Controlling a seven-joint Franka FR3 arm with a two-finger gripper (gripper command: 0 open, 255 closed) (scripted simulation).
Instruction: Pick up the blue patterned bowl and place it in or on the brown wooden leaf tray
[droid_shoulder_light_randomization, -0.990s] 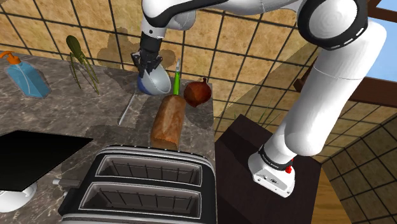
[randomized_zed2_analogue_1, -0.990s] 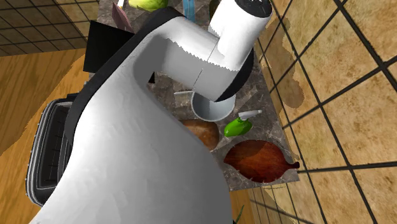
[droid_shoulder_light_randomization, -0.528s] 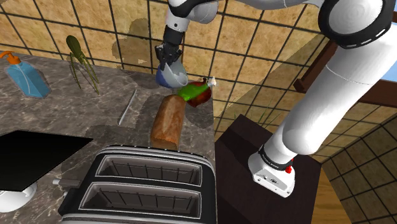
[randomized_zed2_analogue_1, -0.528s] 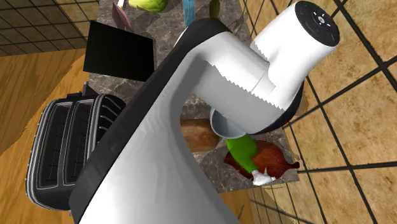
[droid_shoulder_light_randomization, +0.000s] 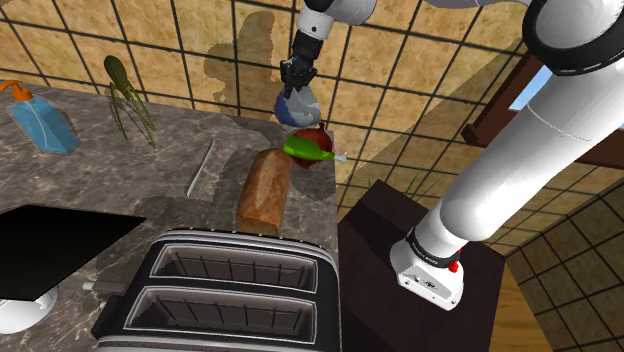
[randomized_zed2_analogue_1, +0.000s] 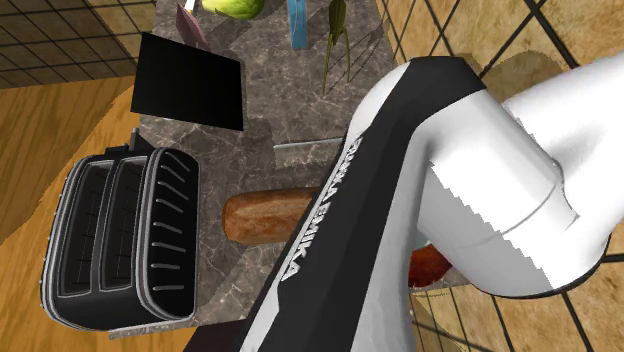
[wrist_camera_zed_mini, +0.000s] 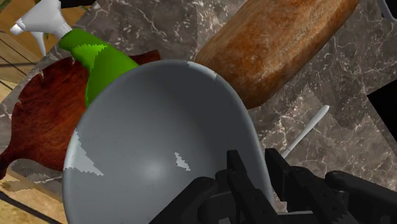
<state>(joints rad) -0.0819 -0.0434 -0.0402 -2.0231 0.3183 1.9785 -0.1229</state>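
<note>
Plainly the pick-up is done: the claw (droid_shoulder_light_randomization: 297, 80) is clamped on the rim of the blue-grey bowl (droid_shoulder_light_randomization: 298, 106), which hangs clear of the worktop (droid_shoulder_light_randomization: 170, 190) in the shoulder view's upper middle, just above the reddish-brown leaf tray (wrist_camera_zed_mini: 44, 114). Lowering and release remain, I judge, and a green spray bottle (wrist_camera_zed_mini: 102, 63) lies across that tray.

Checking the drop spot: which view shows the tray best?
Wrist view: most of the tray shows, a green bottle lying on it. Shoulder view has it small under the bottle; second exterior view, a sliver beside the arm.
</note>
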